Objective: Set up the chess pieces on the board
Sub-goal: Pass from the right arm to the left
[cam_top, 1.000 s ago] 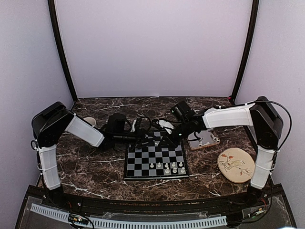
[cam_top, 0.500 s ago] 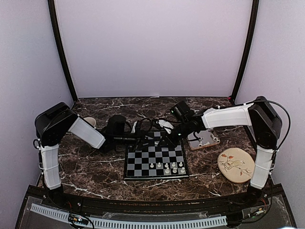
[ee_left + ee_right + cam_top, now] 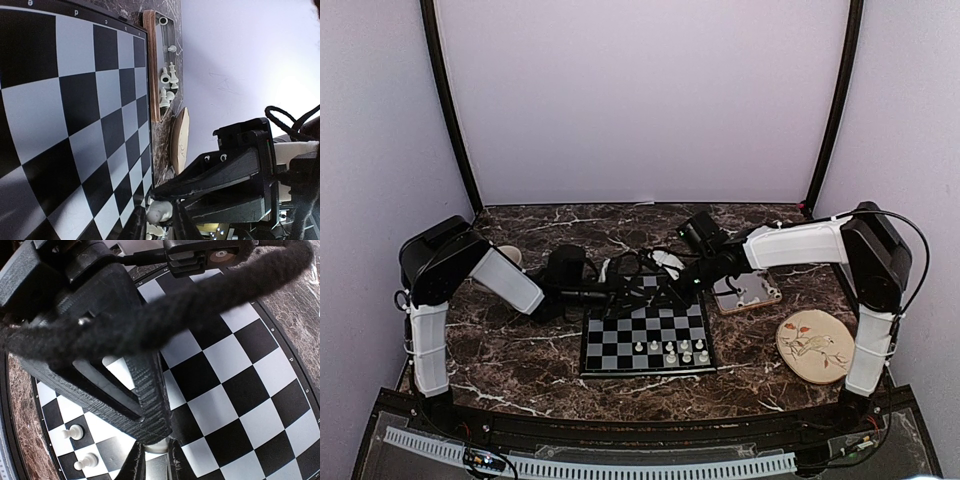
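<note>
**Two grippers at one piece, far edge of board**

Dark marble-pattern table (image 3: 520, 350), lilac walls. A flat black-and-light-grey checkered chessboard (image 3: 605, 340) lies at centre. Over its 12 o'clock edge the right gripper (image 3: 154, 460), fingers narrow, pinches a tiny cream chess piece (image 3: 160, 212). The left gripper (image 3: 156, 224) has narrow fingers either side of the same piece; contact cannot be told. Eight cream chess pieces (image 3: 670, 349) stand on the two 6 o'clock rows. A wood-rimmed tray (image 3: 748, 306) holding more pieces sits at 2 o'clock, and a round cream bird plate (image 3: 800, 365) at 4 o'clock.

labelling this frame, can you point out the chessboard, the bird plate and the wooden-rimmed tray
chessboard (image 3: 615, 345), top view, a bare square near its left edge
bird plate (image 3: 813, 347), top view, its middle
tray (image 3: 151, 70), left wrist view, its wooden rim
</note>
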Robot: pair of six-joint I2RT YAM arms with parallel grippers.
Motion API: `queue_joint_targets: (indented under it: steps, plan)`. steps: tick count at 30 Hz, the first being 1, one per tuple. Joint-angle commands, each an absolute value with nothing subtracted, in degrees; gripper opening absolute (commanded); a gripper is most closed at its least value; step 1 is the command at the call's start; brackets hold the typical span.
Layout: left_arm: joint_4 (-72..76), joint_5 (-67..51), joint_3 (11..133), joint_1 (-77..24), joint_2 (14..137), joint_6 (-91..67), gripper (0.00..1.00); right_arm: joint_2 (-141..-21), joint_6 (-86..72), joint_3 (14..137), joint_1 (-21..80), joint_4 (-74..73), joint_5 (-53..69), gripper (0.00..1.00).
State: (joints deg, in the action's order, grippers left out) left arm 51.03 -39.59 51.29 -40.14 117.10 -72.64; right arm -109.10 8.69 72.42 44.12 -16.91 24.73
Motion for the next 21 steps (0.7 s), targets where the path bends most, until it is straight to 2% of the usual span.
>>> queue_joint_targets:
  steps: [1,4,12,16,21]
  plan:
    - [53.8,-40.9,52.1,-40.6,117.3,-72.9,0.16,-110.1,8.2,73.9,43.8,-15.7,25.7,0.13]
    - [54.4,-41.0,51.9,-40.5,117.5,-73.0,0.11,-110.0,8.3,73.8,43.9,-15.8,25.6,0.14]
    - [56.1,-42.0,51.2,-40.4,115.9,-70.7,0.04,-104.5,11.2,71.9,41.9,-21.1,25.8,0.3]
    - [43.1,-43.0,52.9,-40.5,111.1,-60.3,0.04,-97.1,12.5,68.2,38.4,-22.6,24.2,0.34]
    - [19.3,-34.4,56.6,-40.8,102.4,-39.4,0.04,-89.1,12.4,60.3,33.3,-16.0,19.9,0.38]
